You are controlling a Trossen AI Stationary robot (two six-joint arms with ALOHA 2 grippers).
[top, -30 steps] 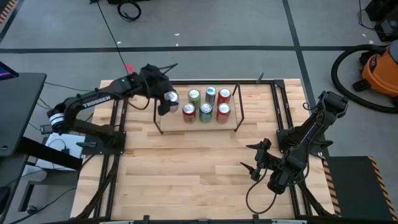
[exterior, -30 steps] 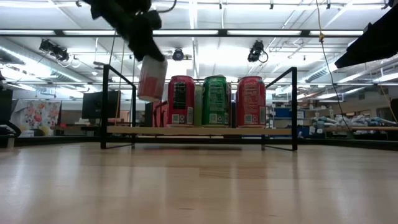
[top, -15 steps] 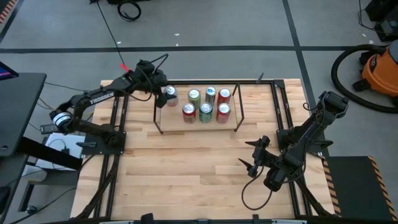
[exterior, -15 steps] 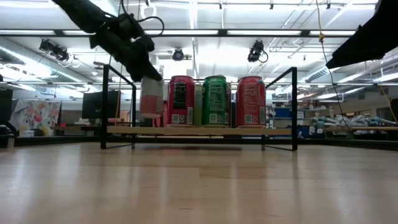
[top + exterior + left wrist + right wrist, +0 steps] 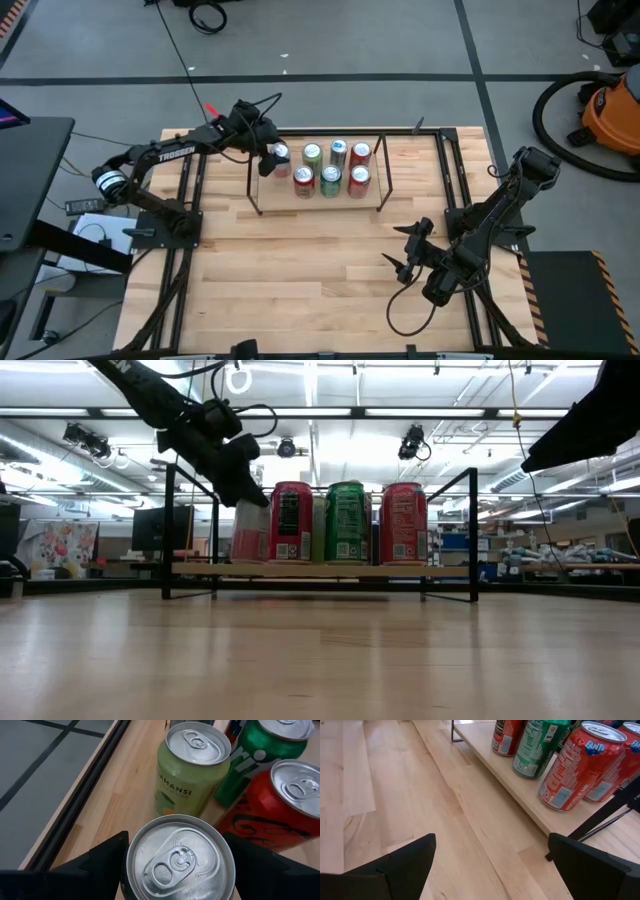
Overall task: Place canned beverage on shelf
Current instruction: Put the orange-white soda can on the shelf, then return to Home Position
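Note:
The shelf (image 5: 330, 570), a low black-rod rack with a wood deck, stands at the far middle of the table (image 5: 300, 270). Several cans stand on it, among them a lime-green can (image 5: 192, 767), a green one (image 5: 260, 755) and a red one (image 5: 282, 802). My left gripper (image 5: 271, 158) is at the shelf's left end, shut on a pink-and-white can (image 5: 248, 532) with a silver top (image 5: 178, 860). My right gripper (image 5: 393, 247) hovers open over the table's right half, short of the shelf, with nothing between its fingers. My left gripper pinches the can's upper side wall (image 5: 131, 851), just below the rim, between its two fingers (image 5: 107, 855). The fingers come slanting down from the table's left. The can stands upright at the deck's left end, its base (image 5: 248, 560) level with the other cans' bases.
The shelf's upright rods (image 5: 169, 530) and top rail frame the cans. A larger black frame (image 5: 455, 190) edges the table on both sides. Bare wood (image 5: 420, 785) lies between the shelf and the near edge. An orange vacuum (image 5: 605, 110) sits on the floor beyond.
My left gripper has gone down and toward the far right, into the shelf's left end, carrying the can. The can hung tilted above the deck a second ago; now it is upright and down at deck level beside the lime-green can.

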